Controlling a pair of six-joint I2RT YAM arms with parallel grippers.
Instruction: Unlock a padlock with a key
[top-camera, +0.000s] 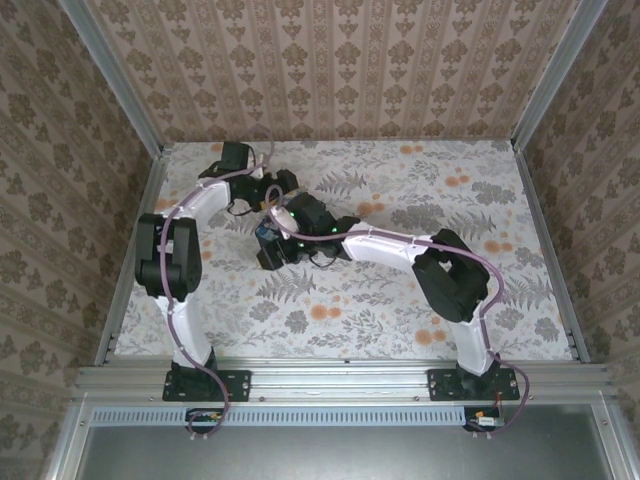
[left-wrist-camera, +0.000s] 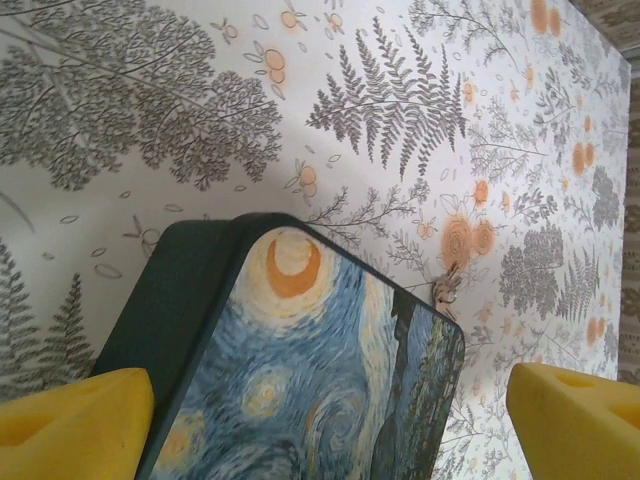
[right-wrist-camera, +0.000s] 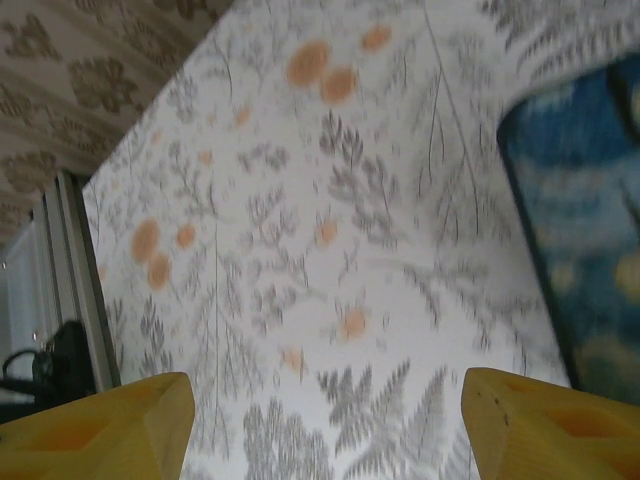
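A dark box with a blue and yellow swirling-sky print (left-wrist-camera: 300, 370) lies on the floral table (left-wrist-camera: 200, 100). My left gripper (left-wrist-camera: 320, 430) is open, its yellow fingers (left-wrist-camera: 70, 420) standing wide on either side of the box, the right-hand one apart from it. A small brass metal piece (left-wrist-camera: 445, 290) peeks out at the box's far corner; I cannot tell whether it is the padlock or the key. My right gripper (right-wrist-camera: 320, 425) is open over bare cloth with nothing between its fingertips, and the box (right-wrist-camera: 590, 240) shows blurred at its right. From above, both grippers (top-camera: 283, 222) meet over the box (top-camera: 268, 250).
Wallpapered walls with metal corner posts (top-camera: 110, 70) close the table on three sides. The table's left edge and its rail (right-wrist-camera: 75, 260) show in the right wrist view, with a black clamp (right-wrist-camera: 60, 350) beyond. Floral cloth stretches right of the arms (top-camera: 480, 200).
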